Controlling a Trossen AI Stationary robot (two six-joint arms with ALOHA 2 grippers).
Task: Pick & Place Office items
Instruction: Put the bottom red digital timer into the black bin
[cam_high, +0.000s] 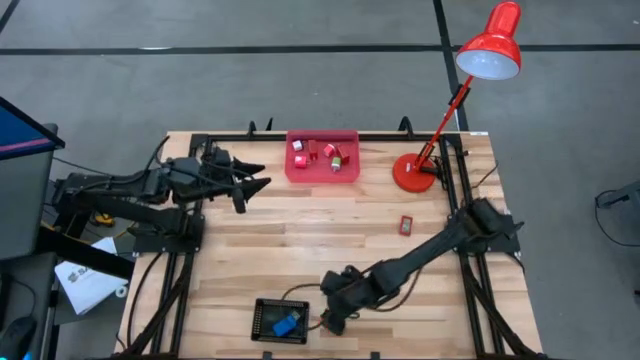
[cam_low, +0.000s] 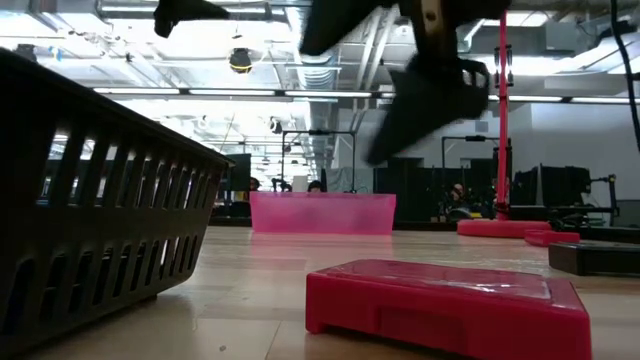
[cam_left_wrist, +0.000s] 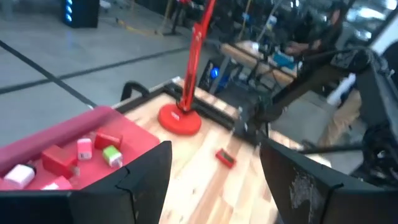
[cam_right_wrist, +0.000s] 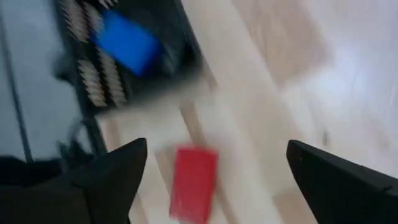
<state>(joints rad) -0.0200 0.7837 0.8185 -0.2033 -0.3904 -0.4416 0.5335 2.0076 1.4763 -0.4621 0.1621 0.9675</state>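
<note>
Table (cam_high: 300, 250): pale wood planks, smooth, light sheen. Pink tray (cam_high: 322, 170): translucent plastic. Black basket (cam_high: 268, 325) at 6 o'clock: matt slotted plastic. Lamp (cam_high: 490, 45) at 1 o'clock: glossy red metal. Red block (cam_low: 445, 305): glossy plastic.

Overhead and table-level cameras share the pink tray (cam_high: 322, 158)

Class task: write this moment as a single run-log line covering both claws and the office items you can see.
left claw: open, empty, beside red tray | right claw: open, empty, beside black basket | blue block: in basket | red block: on table
</note>
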